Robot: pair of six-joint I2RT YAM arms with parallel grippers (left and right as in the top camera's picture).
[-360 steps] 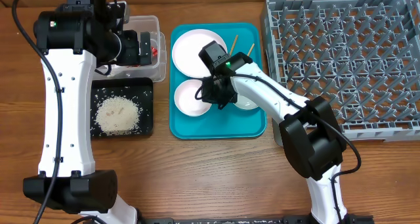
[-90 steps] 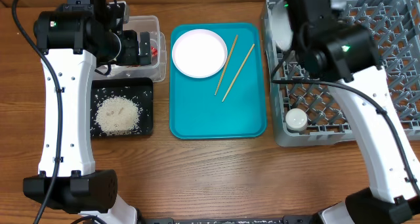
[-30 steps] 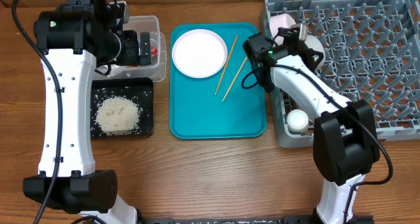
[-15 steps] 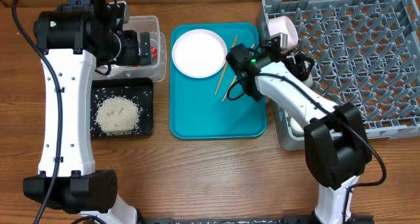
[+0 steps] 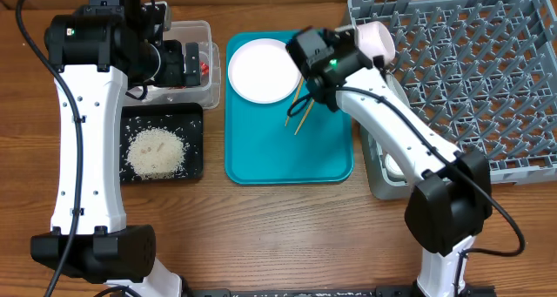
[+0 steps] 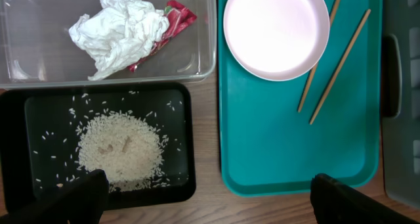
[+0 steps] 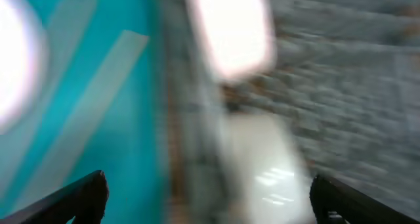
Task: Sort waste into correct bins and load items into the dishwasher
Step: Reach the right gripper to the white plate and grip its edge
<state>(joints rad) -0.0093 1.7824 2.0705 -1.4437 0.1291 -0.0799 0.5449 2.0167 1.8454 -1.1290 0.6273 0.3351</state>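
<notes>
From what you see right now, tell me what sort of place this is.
Probably a lab tabletop staged for dish clearing, not a real kitchen: two robot arms, a dish rack, a teal tray holding a plate.

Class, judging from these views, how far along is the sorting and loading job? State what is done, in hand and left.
Done: napkin and red wrapper lie in the clear tub, rice on the black tray; two bowls sit in the rack. In hand: the open right tool is near the chopsticks. Left: chopsticks and plate.
</notes>
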